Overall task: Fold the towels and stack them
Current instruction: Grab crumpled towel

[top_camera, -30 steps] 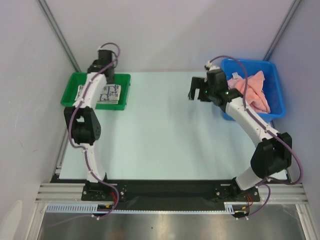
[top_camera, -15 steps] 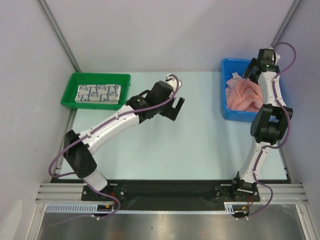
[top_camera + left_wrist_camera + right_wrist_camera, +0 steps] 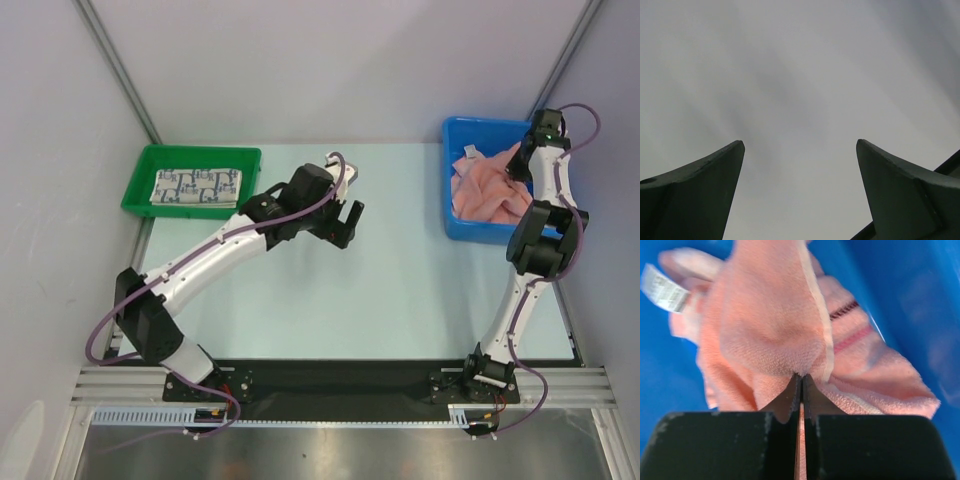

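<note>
Right tool [image 3: 799, 377] grips a fold of the pink towel [image 3: 770, 325] in the blue bin [image 3: 485, 135] at 2 o'clock. Left tool [image 3: 347, 222] hangs released over the bench [image 3: 400, 290]. The patterned towel [image 3: 198, 188] lies in the green tray [image 3: 200, 152] at 10 o'clock.

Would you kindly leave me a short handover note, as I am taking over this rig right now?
Left gripper: open, holding nothing, above the bare middle of the table.
Right gripper: shut on a fold of pink towel, inside the blue bin.
Things: the pink towel lies crumpled in the blue bin; whether there is more than one there I cannot tell. A patterned towel lies folded flat in the green tray.
Done: the patterned towel is folded and put away.
Left: probably lift the pink towel out onto the table, fold it, and stack it on the patterned towel.
</note>
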Motion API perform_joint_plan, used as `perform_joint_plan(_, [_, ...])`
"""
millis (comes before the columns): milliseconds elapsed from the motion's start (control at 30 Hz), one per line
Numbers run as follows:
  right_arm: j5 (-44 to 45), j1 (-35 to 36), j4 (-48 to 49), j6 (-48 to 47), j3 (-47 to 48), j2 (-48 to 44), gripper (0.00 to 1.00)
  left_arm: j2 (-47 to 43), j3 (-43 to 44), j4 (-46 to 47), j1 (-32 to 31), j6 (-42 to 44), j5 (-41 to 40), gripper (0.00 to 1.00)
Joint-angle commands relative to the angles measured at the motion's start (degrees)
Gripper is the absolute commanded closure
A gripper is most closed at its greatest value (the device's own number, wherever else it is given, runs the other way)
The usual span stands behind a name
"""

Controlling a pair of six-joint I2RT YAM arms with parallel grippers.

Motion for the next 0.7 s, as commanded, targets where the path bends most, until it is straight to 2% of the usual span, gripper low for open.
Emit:
perform_joint_plan(0, [-4.99, 0.38, 2.73, -1.95, 4.91, -4.46, 1.00, -3.42, -0.27, 2.26, 0.47, -0.65, 1.97, 0.00])
perform_joint_plan(100, [-6.85, 1.17, 4.57, -2.65, 4.22, -10.15, 1.00, -5.00, -0.79, 3.48, 1.18, -1.17, 2.06, 0.00])
perform_joint_plan(267, [-14.74, 3.53, 4.75, -2.04, 4.39, -19.22, 1.00, -9.48, -4.31, 8.67, 2.41, -2.40, 1.54, 0.00])
perform_joint_plan(333, [-16.42, 5.29, 5.62, -1.78, 4.30, -25.35, 1.00, -10.37, -3.70, 7.72, 4.86, -4.33, 3.89, 0.00])
perform_joint_plan(400, [-21.68, 8.10, 7.46, 0.84, 3.43, -30.02, 1.00, -11.24, -3.43, 7.36, 7.23, -5.91, 3.82, 0.00])
perform_joint_plan(533, [-24.59, 16.71, 10.01, 2.61, 1.85, -39.69, 1.00, -14.76, -5.18, 7.18, 12.07, -8.73, 4.61, 0.00])
perform_joint_plan(567, [-25.21, 21.25, 10.54, 3.06, -0.51, -43.02, 1.00, -16.68, -5.54, 6.22, 12.95, -9.25, 4.26, 0.00])
perform_joint_plan(667, [-23.20, 27.61, 10.64, 4.55, -7.54, -50.83, 1.00, -22.03, -9.22, 6.21, 15.94, -10.23, 4.17, 0.00])
